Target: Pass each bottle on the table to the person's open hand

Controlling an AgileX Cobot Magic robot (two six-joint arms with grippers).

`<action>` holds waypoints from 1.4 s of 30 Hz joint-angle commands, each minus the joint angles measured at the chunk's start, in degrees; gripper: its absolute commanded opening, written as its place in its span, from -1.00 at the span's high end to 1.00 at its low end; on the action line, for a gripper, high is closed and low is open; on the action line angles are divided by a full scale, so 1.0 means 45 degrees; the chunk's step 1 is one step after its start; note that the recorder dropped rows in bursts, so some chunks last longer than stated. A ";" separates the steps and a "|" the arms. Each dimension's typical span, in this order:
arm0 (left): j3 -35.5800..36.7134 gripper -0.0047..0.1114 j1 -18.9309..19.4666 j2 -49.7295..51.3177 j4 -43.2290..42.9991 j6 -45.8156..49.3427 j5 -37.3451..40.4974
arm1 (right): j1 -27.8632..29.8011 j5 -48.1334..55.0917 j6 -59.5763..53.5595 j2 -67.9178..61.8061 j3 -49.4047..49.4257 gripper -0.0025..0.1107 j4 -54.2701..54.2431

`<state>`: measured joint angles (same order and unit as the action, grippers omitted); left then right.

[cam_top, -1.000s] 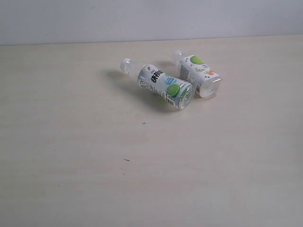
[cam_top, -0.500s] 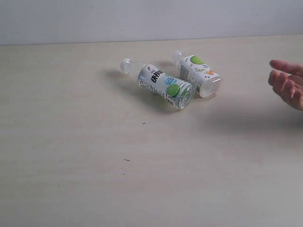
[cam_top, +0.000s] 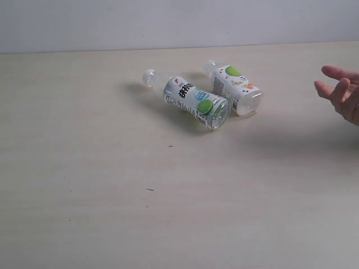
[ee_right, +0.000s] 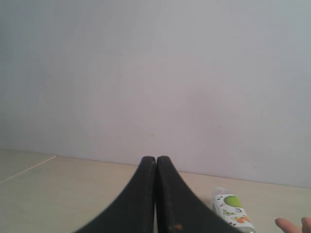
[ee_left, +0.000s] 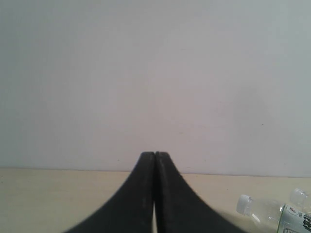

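— Pale beige table (cam_top: 84,196), matte with a faint wood grain, under a plain grey-white wall (cam_top: 168,22). Where are the pincers?

— Only the wrist cameras show them. The left pincer (ee_left: 154,154) and the right pincer (ee_right: 156,158) are each a pair of smooth, black, curved fingers pressed together tip to tip with nothing between them. Both are raised and face the wall.

— What has changed?

— A hand (cam_top: 343,92) has come in. A second ago that edge was bare table. Half a second ago the fingers drooped. Now the palm is turned up, bare skin with loosely curled fingers. It waits ahead of the right pincer and well apart from it, on the side away from the left one. I'd judge the handover can start, though nothing is gripped yet.

— And the bottles?

— Two are in view, both lying on their sides and unmoved. The round bottle (cam_top: 193,101) is clear ribbed plastic, waisted, with a glossy wrap bearing black lettering and a green spot. It lies ahead of the left pincer, well apart. The square bottle (cam_top: 234,87) has flatter sides and a white label with green and orange marks. It lies ahead of the right pincer, between the round bottle and the hand. The two sit just beside each other; I cannot tell if they touch.

— Smaller things?

— Their caps are pale, ridged and point away from the pincers. A few tiny dark specks dot the table.
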<state>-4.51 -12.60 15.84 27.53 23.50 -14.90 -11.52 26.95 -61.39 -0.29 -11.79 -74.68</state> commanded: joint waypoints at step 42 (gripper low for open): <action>-1.7116 0.92 -0.1242 1.5800 -0.4069 0.5014 1.6778 | 0.0039 0.0054 0.0024 0.0064 0.0040 0.96 -0.0053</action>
<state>-77.96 -14.81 82.82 10.22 35.75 55.54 -11.52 27.04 -61.28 -0.29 -11.79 -74.68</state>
